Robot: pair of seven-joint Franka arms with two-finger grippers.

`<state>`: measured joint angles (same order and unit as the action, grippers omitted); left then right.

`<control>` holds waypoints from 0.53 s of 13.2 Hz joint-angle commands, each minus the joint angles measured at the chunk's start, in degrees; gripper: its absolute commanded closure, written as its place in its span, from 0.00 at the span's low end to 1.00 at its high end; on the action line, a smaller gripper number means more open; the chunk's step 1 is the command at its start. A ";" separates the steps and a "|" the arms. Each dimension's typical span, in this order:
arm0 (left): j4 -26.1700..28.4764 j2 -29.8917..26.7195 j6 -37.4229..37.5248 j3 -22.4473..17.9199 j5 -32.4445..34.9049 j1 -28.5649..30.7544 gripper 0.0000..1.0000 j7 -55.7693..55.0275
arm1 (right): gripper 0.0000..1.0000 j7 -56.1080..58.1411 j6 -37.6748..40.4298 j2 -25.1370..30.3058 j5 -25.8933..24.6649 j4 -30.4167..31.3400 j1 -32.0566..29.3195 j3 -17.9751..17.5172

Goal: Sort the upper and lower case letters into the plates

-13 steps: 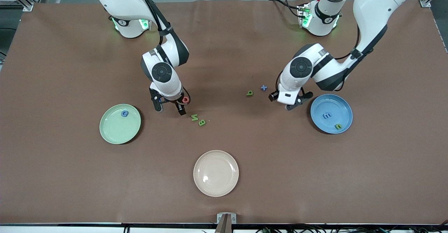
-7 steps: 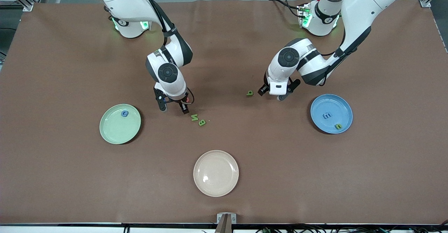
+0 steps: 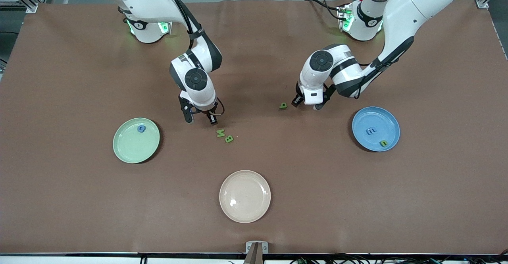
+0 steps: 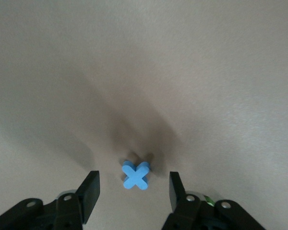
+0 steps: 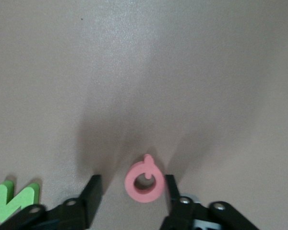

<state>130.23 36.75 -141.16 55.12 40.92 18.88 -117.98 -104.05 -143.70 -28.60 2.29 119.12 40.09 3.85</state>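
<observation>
Looking down from the front view, we count three letters already sorted: a blue one (image 3: 141,128) in the mint green plate (image 3: 127,149), and a blue one (image 3: 371,130) with a green one (image 3: 383,143) in the sky blue plate (image 3: 389,117). We judge the job under halfway. Three green letters lie loose on the desk (image 3: 79,200): a pair (image 3: 224,135) nearer the camera than the right gripper (image 3: 201,118), and a single one (image 3: 283,105) just beside the left gripper (image 3: 304,104). The cream plate (image 3: 245,196) holds nothing. Both grippers sit low over the desk and hide whatever lies under them; from here we cannot judge their fingers.

Turning to the left wrist view, we see what the front view conceals: a blue cross-shaped letter (image 4: 136,174) flat on the desk between the left gripper's fingers (image 4: 90,190). The fingers stand apart with clear gaps on both sides of it, so nothing is gripped yet.

Turning to the right wrist view, we find the red letter (image 5: 144,181), a ring with a small stem, flat between the right gripper's fingers (image 5: 92,191). These stand open but much closer to the letter; we cannot tell whether they touch it. One green letter (image 5: 13,198) of the pair shows at the edge.

That leaves five letters unsorted, two about to be grasped.
</observation>
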 commanded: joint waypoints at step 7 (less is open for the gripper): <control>0.02 2.18 -1.05 -1.24 2.23 -0.16 0.56 -1.91 | 0.41 -2.04 0.26 0.65 -1.15 0.85 0.43 0.28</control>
<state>130.16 38.50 -141.54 54.39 41.32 18.91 -118.33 -104.38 -143.46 -28.60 2.25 119.15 40.09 3.88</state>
